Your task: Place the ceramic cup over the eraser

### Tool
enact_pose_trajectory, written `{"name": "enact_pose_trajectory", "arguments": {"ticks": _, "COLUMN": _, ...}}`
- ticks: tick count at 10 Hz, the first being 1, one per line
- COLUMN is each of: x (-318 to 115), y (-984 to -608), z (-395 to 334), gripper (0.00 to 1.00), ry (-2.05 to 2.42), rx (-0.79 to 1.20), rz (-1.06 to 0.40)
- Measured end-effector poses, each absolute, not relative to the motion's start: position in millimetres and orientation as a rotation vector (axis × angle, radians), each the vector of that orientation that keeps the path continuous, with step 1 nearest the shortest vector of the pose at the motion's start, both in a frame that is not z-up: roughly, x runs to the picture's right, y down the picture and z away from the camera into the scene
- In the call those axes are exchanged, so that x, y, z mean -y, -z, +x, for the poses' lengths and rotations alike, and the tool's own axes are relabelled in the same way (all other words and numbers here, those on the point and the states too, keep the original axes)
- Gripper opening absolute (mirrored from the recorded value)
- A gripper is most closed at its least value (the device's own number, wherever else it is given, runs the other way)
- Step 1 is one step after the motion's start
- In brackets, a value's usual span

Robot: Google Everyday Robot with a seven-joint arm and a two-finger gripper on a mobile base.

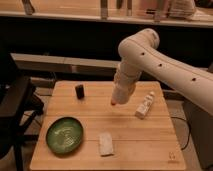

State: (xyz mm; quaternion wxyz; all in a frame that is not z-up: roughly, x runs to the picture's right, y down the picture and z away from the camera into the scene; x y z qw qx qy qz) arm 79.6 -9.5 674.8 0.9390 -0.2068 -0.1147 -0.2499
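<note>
My gripper point(119, 96) is at the low end of the pale arm, which reaches down from the upper right to the middle of the wooden table point(150, 145). It hangs well above the table. The eraser point(113, 103), a small orange-red piece, peeks out at the gripper's lower left edge, right beneath it. The ceramic cup cannot be told apart from the pale end of the arm, so it is hidden from me.
A whitish labelled bottle point(144, 106) stands right of the gripper. A small black block point(79, 91) stands at the back left. A green plate point(65, 134) and a flat whitish block point(105, 143) lie at the front. A dark chair point(15, 110) is left of the table.
</note>
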Motion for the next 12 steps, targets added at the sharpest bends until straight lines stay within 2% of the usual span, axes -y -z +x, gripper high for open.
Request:
{"name": "enact_pose_trajectory", "arguments": {"ticks": 4, "x": 37.8, "y": -668.2, "z": 54.6, "gripper": 0.0, "ry": 0.551, "rx": 0.249, "rz": -0.403}}
{"name": "enact_pose_trajectory", "arguments": {"ticks": 8, "x": 50.3, "y": -684.8, "z": 38.5, "gripper": 0.0, "ry": 0.585, "rx": 0.259, "rz": -0.393}}
{"name": "enact_pose_trajectory", "arguments": {"ticks": 12, "x": 70.6, "y": -684.9, "z": 14.2, "gripper": 0.0, "ry": 0.625, "rx": 0.282, "rz": -0.389}}
